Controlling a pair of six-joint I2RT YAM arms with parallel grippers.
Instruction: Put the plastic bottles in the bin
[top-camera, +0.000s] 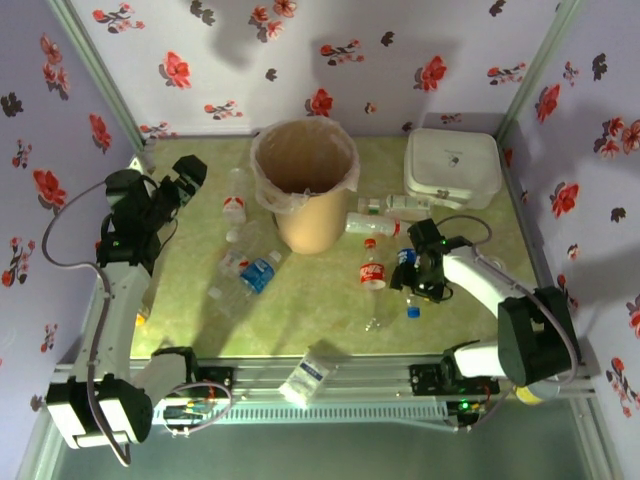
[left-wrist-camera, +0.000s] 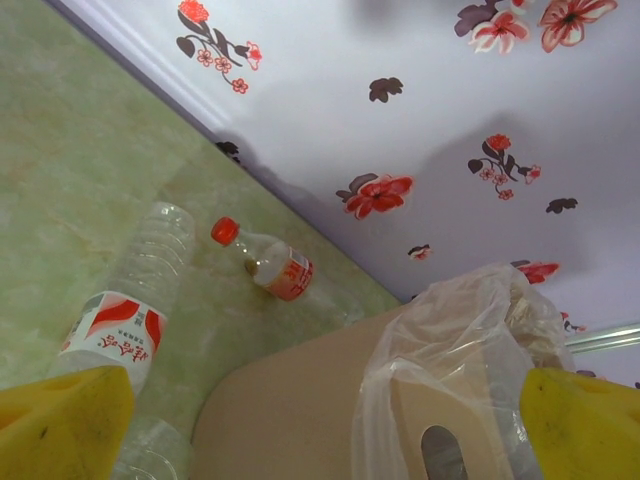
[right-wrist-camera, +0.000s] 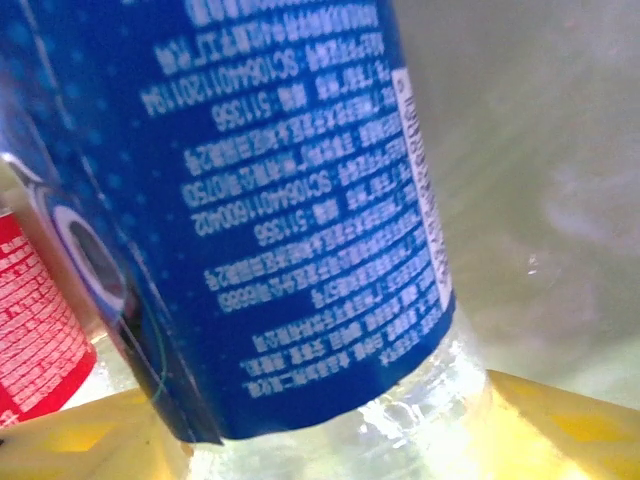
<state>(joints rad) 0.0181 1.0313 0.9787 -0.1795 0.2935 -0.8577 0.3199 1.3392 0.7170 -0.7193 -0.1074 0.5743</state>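
The tan bin (top-camera: 305, 190), lined with a clear bag, stands mid-table. Several plastic bottles lie around it. My right gripper (top-camera: 413, 266) is low on the table, closing on a blue-labelled bottle (top-camera: 405, 258); in the right wrist view that bottle (right-wrist-camera: 290, 200) sits between my yellow fingers (right-wrist-camera: 570, 430). A red-labelled bottle (top-camera: 372, 272) lies just left of it, and its label (right-wrist-camera: 30, 320) shows at the edge of the right wrist view. My left gripper (top-camera: 186, 178) hangs open left of the bin, holding nothing. Its wrist view looks at the bin (left-wrist-camera: 300, 410), a red-capped bottle (left-wrist-camera: 265, 262) and a red-and-white-labelled bottle (left-wrist-camera: 125, 320).
A flat white box (top-camera: 452, 167) sits at the back right. More bottles lie right of the bin (top-camera: 375, 225) and front left (top-camera: 258, 272). One white pack (top-camera: 305, 375) rests on the front rail. The bottle at my right gripper has a blue cap (top-camera: 413, 312). Flowered walls enclose the table.
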